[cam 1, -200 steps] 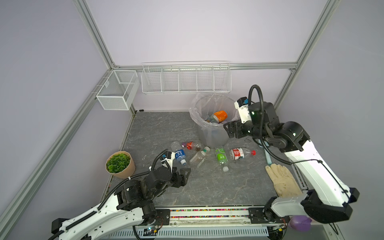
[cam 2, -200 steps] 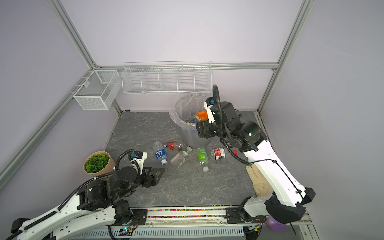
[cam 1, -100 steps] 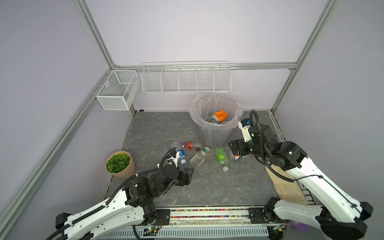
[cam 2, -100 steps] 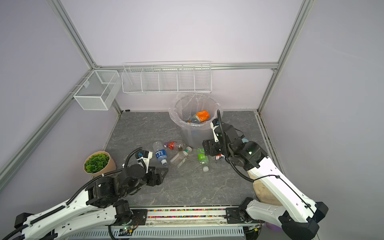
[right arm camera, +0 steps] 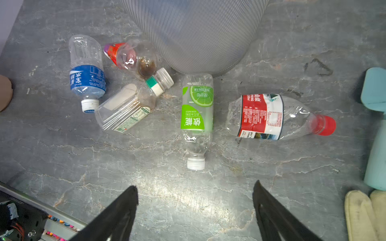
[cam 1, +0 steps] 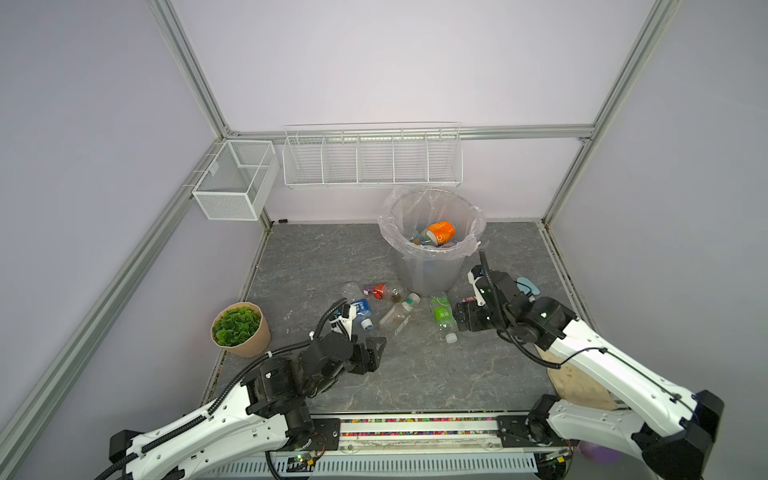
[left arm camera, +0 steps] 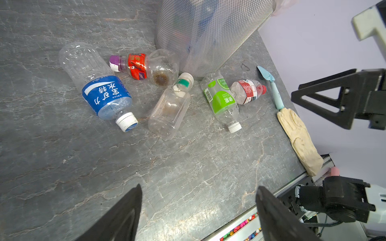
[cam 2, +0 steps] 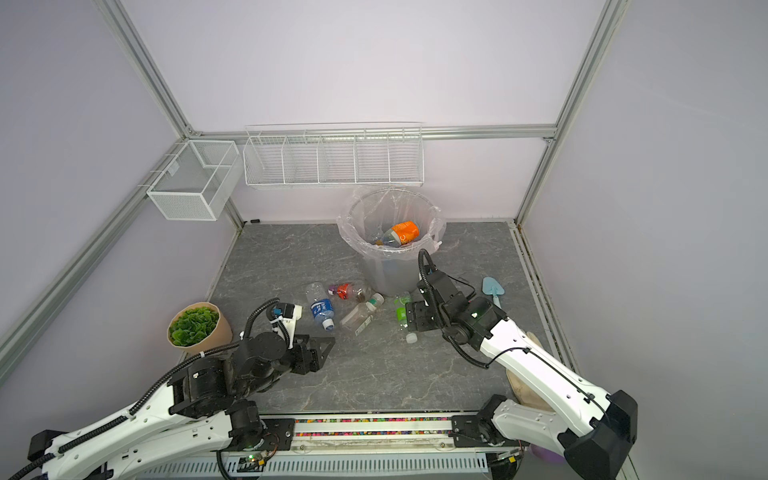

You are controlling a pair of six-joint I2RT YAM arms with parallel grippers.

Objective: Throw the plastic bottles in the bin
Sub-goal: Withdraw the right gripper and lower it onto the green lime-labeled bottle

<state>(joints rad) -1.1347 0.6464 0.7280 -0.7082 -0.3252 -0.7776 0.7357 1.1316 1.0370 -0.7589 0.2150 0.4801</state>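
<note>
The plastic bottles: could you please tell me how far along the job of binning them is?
Done: the bin holds an orange-labelled bottle and a few others. In hand: nothing; the left gripper and right gripper both hang open and empty. Left: five lie on the table: the blue-labelled bottle, purple-capped bottle, square clear bottle, green-labelled bottle and red-capped bottle.

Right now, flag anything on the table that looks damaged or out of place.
The red-capped bottle is crushed and dented. It, the green-labelled bottle and three more lie on their sides by the bin, not in it. A glove and blue trowel lie nearby, though neither is a bottle.
</note>
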